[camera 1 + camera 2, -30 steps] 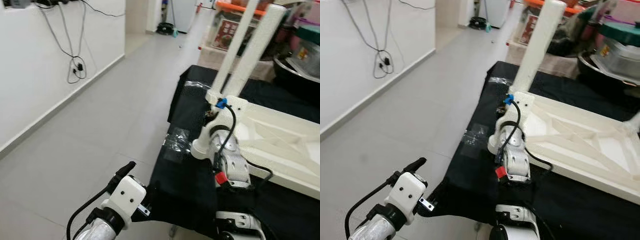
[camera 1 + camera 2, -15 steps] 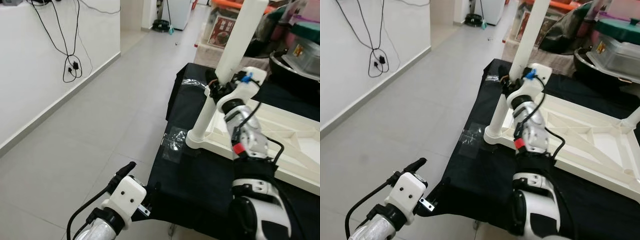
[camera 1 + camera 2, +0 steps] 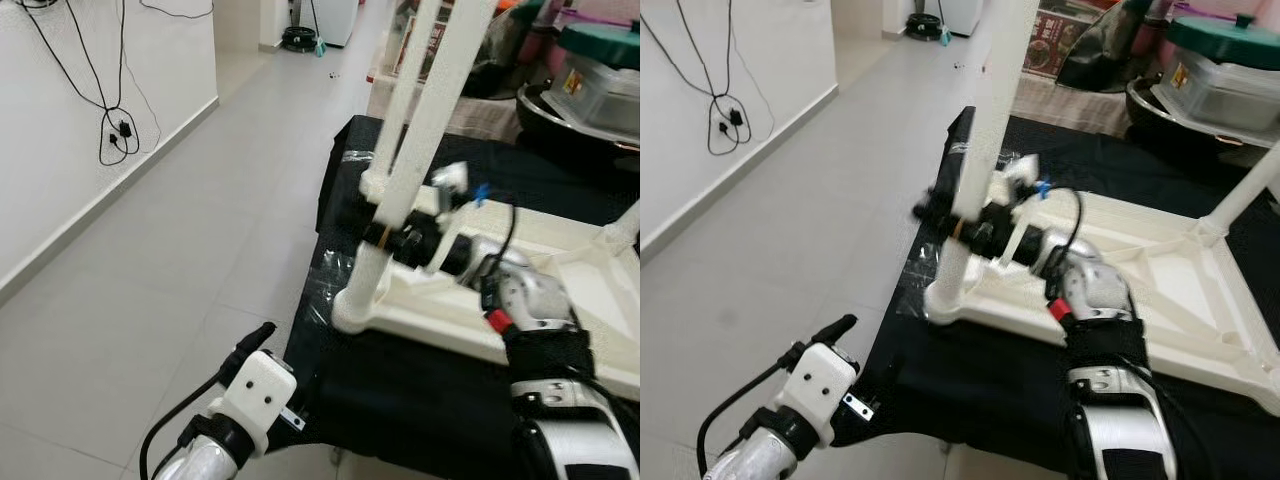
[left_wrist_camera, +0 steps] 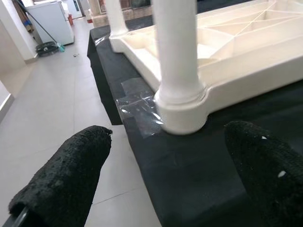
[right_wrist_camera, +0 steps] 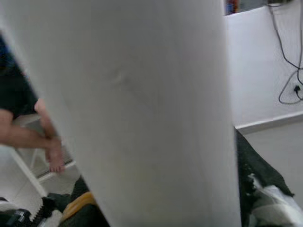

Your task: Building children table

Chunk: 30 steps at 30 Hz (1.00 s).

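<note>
**White plastic table leg, upright in corner socket, right gripper at its shaft**

White plastic children's table [image 3: 1160, 270]: lies upside down on the desk [image 3: 970, 390], which is covered in black cloth. Underside ribs face up.

Near-corner leg [image 3: 975, 150]: long axis close to vertical, leaning slightly, its foot end up and out of the top of the head views. Its lower end sits in the round corner socket [image 3: 945, 300] at the desk's left front edge. The seating depth cannot be told. A second leg [image 3: 1240, 195] stands at the far right corner.

Right gripper [image 3: 965, 230]: reaches across from the right, level with the middle of the shaft and well above the socket. Its black fingers sit at the leg, one on either side as far as blur allows; they appear pressed onto it, pinching the shaft. In the right wrist view the leg [image 5: 142, 113] lies directly ahead of the gripper, touching or all but touching.

Left gripper [image 4: 161, 189]: low and to the left of the desk corner, well apart from the leg, fingers [image 4: 61, 175] spread wide with nothing between them. The socket and leg base [image 4: 182, 104] lie straight ahead of it and slightly above.

Governing relation: the leg's axis runs up and down, crosswise to the right gripper's horizontal reach, and the socket is directly below the grip. Any seating push would likely go straight down along that axis. The right arm is the nearer.

Risk, as judged: a sideways pull could tilt the leg or drag the table toward the desk edge.
</note>
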Available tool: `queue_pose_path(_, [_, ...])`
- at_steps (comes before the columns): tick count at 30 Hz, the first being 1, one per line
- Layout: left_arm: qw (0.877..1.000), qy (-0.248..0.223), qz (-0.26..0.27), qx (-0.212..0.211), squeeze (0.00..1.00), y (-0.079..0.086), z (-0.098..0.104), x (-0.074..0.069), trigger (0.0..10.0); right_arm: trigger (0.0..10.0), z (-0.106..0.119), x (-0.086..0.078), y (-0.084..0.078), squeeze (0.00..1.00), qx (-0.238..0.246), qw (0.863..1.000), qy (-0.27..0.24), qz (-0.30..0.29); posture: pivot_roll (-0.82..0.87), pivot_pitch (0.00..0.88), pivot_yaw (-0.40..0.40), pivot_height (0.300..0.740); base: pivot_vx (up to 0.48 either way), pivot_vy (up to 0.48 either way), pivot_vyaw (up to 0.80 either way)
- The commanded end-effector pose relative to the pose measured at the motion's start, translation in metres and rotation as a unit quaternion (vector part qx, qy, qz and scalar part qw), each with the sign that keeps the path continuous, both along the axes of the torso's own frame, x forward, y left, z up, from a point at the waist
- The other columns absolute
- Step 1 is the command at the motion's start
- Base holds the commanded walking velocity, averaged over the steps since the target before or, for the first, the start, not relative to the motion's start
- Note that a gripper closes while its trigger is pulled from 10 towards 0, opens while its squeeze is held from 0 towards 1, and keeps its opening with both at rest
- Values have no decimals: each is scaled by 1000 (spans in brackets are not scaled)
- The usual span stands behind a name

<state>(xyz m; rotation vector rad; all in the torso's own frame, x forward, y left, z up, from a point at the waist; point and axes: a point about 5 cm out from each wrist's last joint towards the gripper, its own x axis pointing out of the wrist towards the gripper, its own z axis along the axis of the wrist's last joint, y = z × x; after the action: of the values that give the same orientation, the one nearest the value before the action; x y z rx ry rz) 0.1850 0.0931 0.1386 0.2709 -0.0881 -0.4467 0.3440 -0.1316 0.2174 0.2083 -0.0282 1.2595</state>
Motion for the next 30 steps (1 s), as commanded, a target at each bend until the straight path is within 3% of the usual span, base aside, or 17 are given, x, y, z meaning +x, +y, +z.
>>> queue_pose_path(1, [1000, 11, 2, 0, 0, -1, -3, -2, 10000, 0, -12, 12, 2, 0, -28, 998, 4, -64, 141, 68, -159, 740, 0, 0, 0])
queue_pose_path(4, [1000, 11, 2, 0, 0, 0, -3, -1, 10000, 0, -13, 27, -5, 0, -40, 985, 7, -170, 135, 70, -159, 740, 0, 0, 0])
queue_pose_path(7, [1000, 13, 1, -1, 0, 0, -3, -1, 10000, 0, -14, 38, -21, 0, -40, 949, 26, -311, 130, 72, -161, 740, 0, 0, 0])
queue_pose_path(8, [1000, 13, 1, -1, 0, 1, -3, -1, 10000, 0, -16, 43, -33, 0, -47, 912, 38, -407, 125, 72, -160, 740, 0, 0, 0])
queue_pose_path(11, [1000, 13, 1, 0, 0, 1, -4, -1, 10000, 0, -17, 44, -41, 0, -52, 882, 45, -467, 122, 71, -158, 740, 0, 0, 0])
queue_pose_path(12, [1000, 13, 1, 0, 0, 1, -4, 0, 10000, 0, -21, 38, -57, 0, -68, 828, 48, -555, 118, 71, -154, 740, 0, 0, 0])
queue_pose_path(13, [1000, 13, 1, 0, 0, 1, -4, 0, 10000, 0, -21, 38, -57, 0, -68, 828, 48, -555, 118, 71, -154, 740, 0, 0, 0])
queue_pose_path(15, [1000, 13, 0, 0, 0, 1, -4, 0, 10000, 0, -32, 15, -75, 0, -64, 721, 75, -685, 117, 72, -152, 740, 0, 0, 0])
queue_pose_path(16, [1000, 13, 0, 0, 0, 1, -4, 0, 10000, 0, -32, 15, -75, 0, -64, 721, 75, -685, 117, 72, -152, 740, 0, 0, 0])
queue_pose_path(17, [1000, 14, -1, 0, 0, 1, -4, 0, 10000, 0, -38, 2, -79, 0, -57, 675, 93, -730, 117, 70, -148, 740, 0, 0, 0])
queue_pose_path(20, [1000, 14, -1, 0, 0, 1, -4, 0, 10000, 0, -45, -7, -72, 0, -43, 638, 119, -759, 118, 71, -150, 740, 0, 0, 0])
queue_pose_path(24, [1000, 13, -1, 1, 0, 1, -4, 0, 10000, 0, -45, -7, -62, 0, -35, 634, 129, -762, 122, 71, -152, 740, 0, 0, 0])
queue_pose_path(25, [1000, 13, -1, 1, 0, 1, -4, 0, 10000, 10000, -43, -1, -48, 0, -10, 659, 135, -740, 121, 68, -152, 740, 0, 0, 0])
queue_pose_path(27, [1000, 13, -1, 1, 0, 1, -4, 0, 10000, 10000, -43, -1, -48, 0, -10, 659, 135, -740, 121, 68, -152, 740, 0, 0, 0])
queue_pose_path(28, [1000, 13, -1, 1, 0, 0, -3, 1, 10000, 10000, -37, 4, -39, 0, 12, 679, 127, -723, 121, 68, -153, 740, 0, 0, 0])
queue_pose_path(29, [1000, 13, -1, 0, 0, 0, -4, 0, 10000, 10000, -28, 9, -31, 1000, 40, 708, 113, -696, 118, 66, -153, 740, 0, 0, 0])
queue_pose_path(30, [1000, 13, -1, 0, 0, 0, -4, 0, 10000, 10000, -28, 9, -31, 1000, 40, 708, 113, -696, 118, 66, -153, 740, 0, 0, 0])
